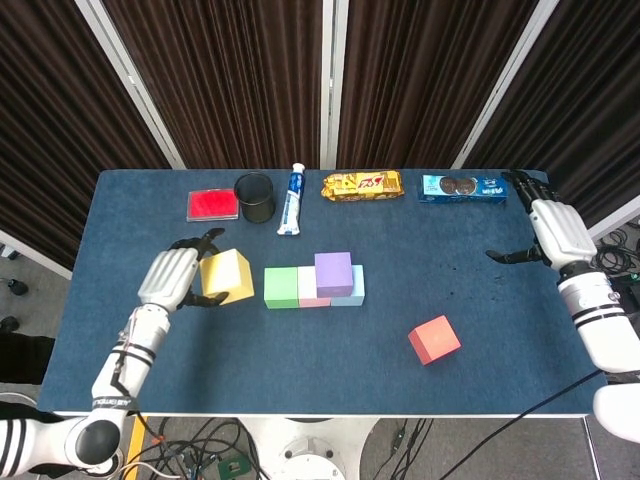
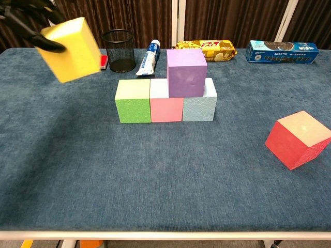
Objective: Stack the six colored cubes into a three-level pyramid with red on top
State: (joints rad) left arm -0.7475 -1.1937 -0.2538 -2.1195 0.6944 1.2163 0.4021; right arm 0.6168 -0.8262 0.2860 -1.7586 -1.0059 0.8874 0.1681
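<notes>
Holding the yellow cube [image 1: 227, 275] clear of the table, the left hand [image 1: 172, 277] has its fingers clamped around it, cube tilted in the chest view. Just right of it: base row of green cube [image 1: 281, 287], pink cube [image 1: 308, 288] and pale blue cube [image 1: 350, 288], touching side by side. Purple cube [image 1: 333, 270] sits on top, over the pink-blue seam. Open slot is therefore over the green-pink seam, to the right of the held cube and beside purple; likely next move is rightward, then down. Red cube [image 1: 434, 339] lies on the blue table [image 1: 140, 200] well right of the stack, nearer the right hand [image 1: 552, 228], which hovers empty at the far right edge, fingers apart.
</notes>
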